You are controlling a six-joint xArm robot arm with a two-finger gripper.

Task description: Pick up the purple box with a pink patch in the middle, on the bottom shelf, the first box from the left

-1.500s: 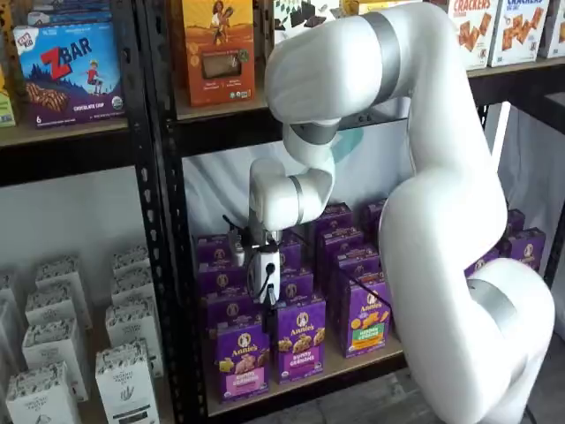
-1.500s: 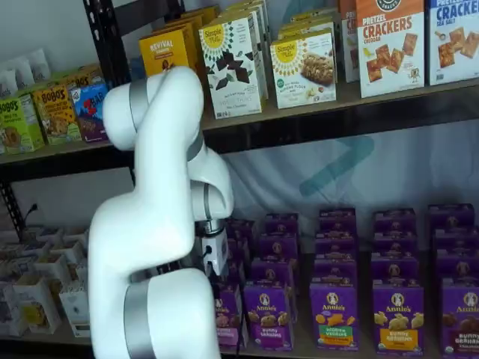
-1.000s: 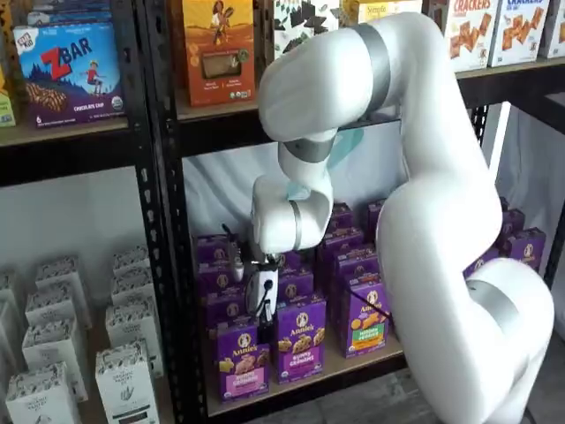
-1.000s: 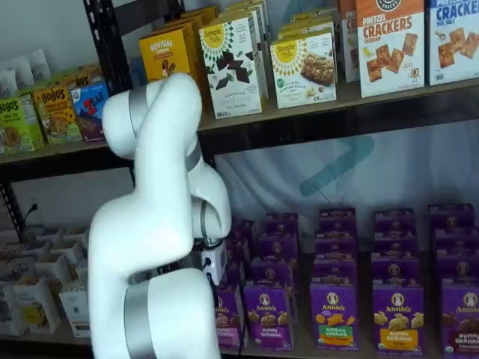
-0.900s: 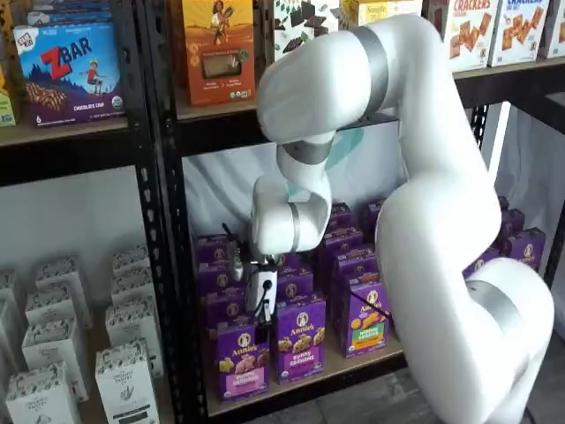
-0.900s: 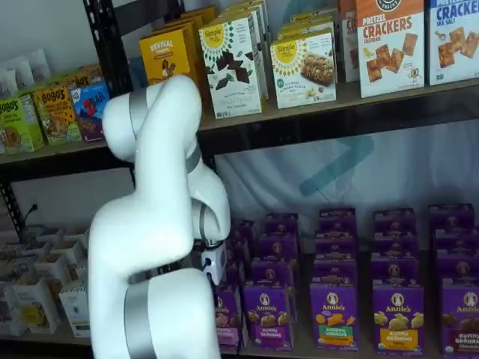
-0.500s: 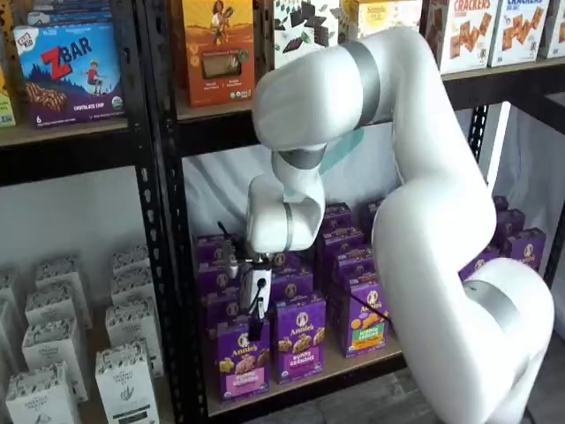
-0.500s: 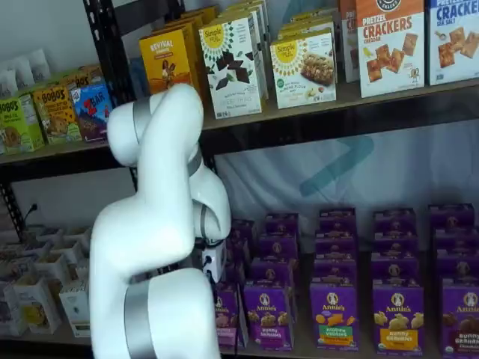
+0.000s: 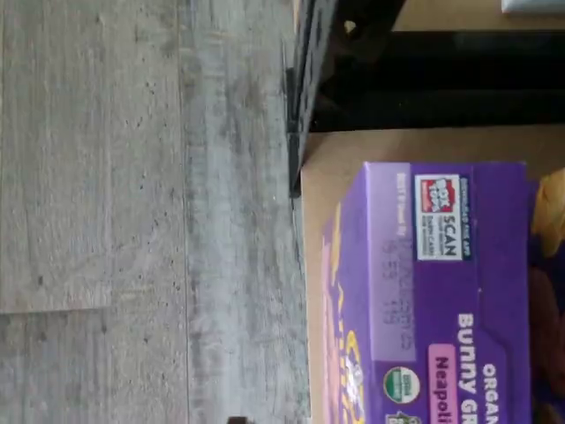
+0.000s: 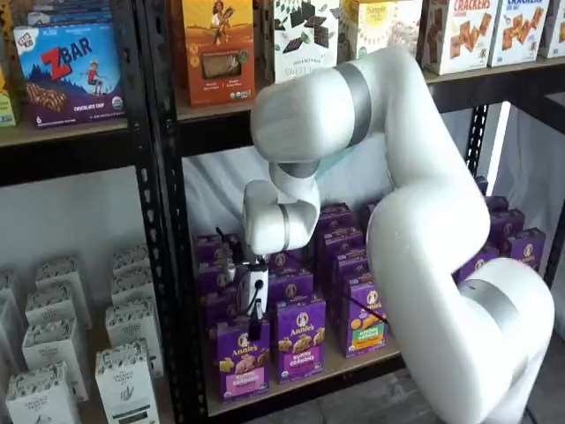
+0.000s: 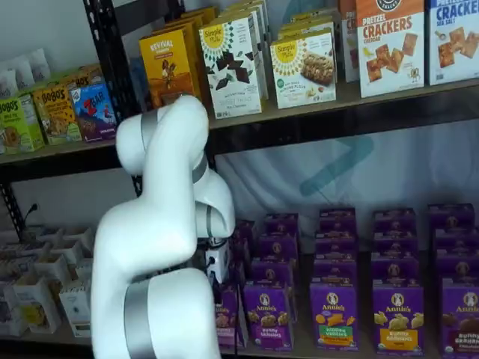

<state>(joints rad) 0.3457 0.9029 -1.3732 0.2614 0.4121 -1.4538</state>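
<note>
The purple box (image 10: 243, 359) with a pink band stands at the front left end of the bottom shelf (image 10: 353, 364). My gripper (image 10: 254, 329) hangs just above its top; the white body shows with a dark finger below it, side-on, and no gap can be seen. In a shelf view the arm hides most of the box (image 11: 227, 314) and the gripper (image 11: 218, 283) is just above it. The wrist view looks down on the box's purple top (image 9: 424, 265) with its scan label, standing on the tan board (image 9: 353, 146).
More purple cartons stand beside and behind the box, among them a Bunny Grahams box (image 10: 301, 340) and a green-band carton (image 10: 366, 322). A black perforated upright (image 10: 168, 265) is close on the left, and white cartons (image 10: 128, 380) fill the neighbouring rack. Grey floor (image 9: 132, 221) lies below.
The gripper has come down and a little to the left, closer to the top of the front left purple box. The boxes have not moved.
</note>
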